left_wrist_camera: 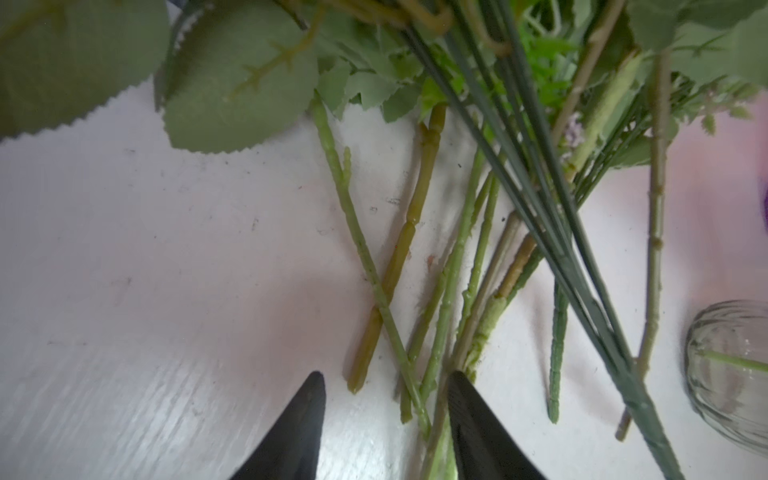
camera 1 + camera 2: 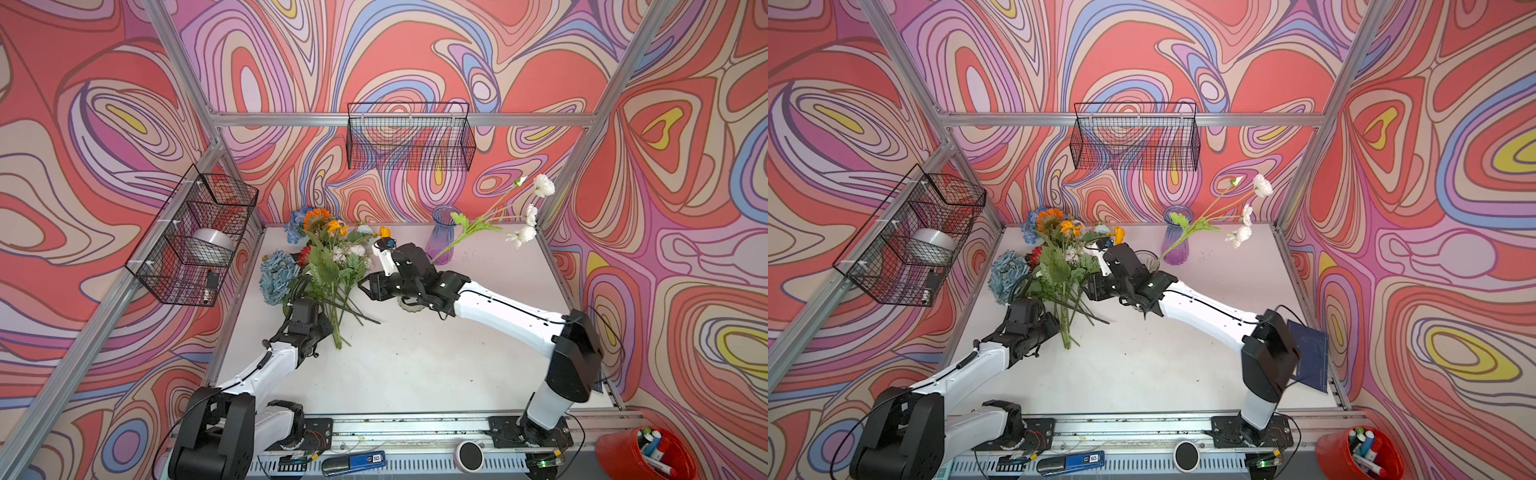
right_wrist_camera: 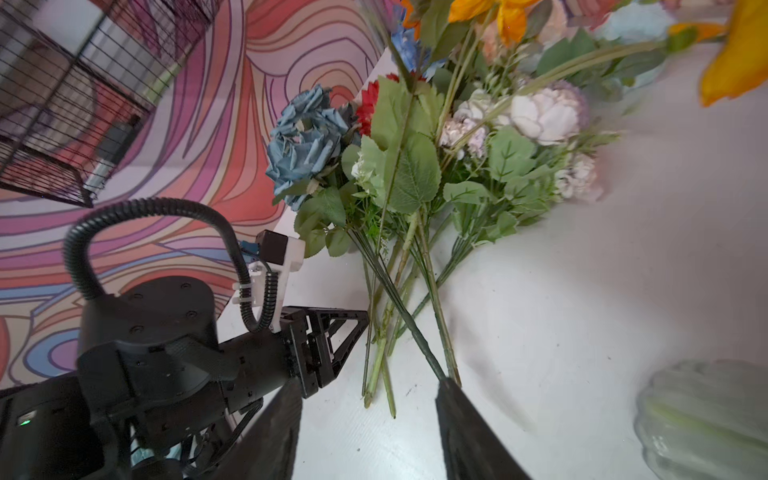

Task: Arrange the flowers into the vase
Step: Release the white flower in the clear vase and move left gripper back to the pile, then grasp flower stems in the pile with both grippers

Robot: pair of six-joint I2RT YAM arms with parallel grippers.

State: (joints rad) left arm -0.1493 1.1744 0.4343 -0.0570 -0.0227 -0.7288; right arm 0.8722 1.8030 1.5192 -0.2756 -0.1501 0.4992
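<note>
The flowers [image 2: 328,266] [image 2: 1059,266] lie in a loose bunch at the table's back left, with their stem ends [image 1: 436,270] fanned toward the front. My left gripper [image 1: 386,378] [image 2: 332,328] is open at those ends, and several stems lie between its fingers. My right gripper [image 3: 368,386] [image 2: 368,291] is open beside the bunch [image 3: 436,166]. A white-headed stem [image 2: 540,187] [image 2: 1262,185] stands in a clear ribbed vase [image 2: 1146,259] [image 3: 706,419] under my right wrist. It leans across a purple vase [image 2: 442,235] [image 2: 1177,239].
A wire basket [image 2: 409,137] hangs on the back wall. Another wire basket [image 2: 195,232] on the left wall holds a round white object. A red cup of markers [image 2: 652,453] stands at the front right. Frame posts close in the table's sides.
</note>
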